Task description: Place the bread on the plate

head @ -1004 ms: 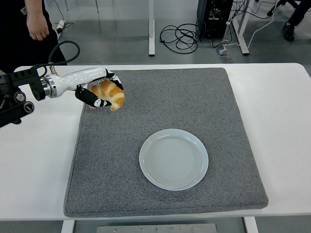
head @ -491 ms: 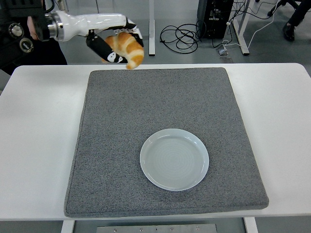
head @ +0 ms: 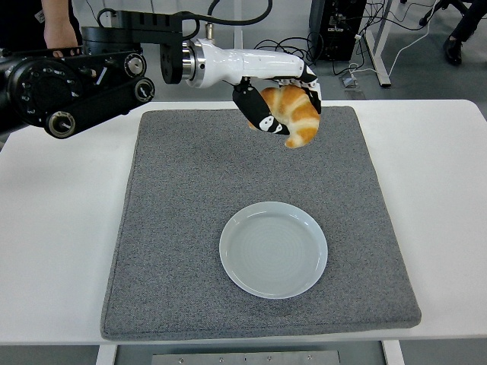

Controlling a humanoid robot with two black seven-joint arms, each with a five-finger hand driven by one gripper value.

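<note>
My left hand (head: 280,103) is shut on a golden-brown croissant (head: 293,114) and holds it in the air over the far middle of the grey mat (head: 183,220). The arm reaches in from the left, high above the table. A round white plate (head: 273,249) lies empty on the mat, nearer to me and a little left of the croissant. The right arm is not in view.
The mat covers most of the white table (head: 61,243). A person (head: 53,23) stands at the top left behind the table. Cables (head: 281,57) and table legs show on the floor beyond the far edge.
My left hand has lifted the croissant off the mat's far left corner and carried it up and to the right, to above the mat's far middle.
</note>
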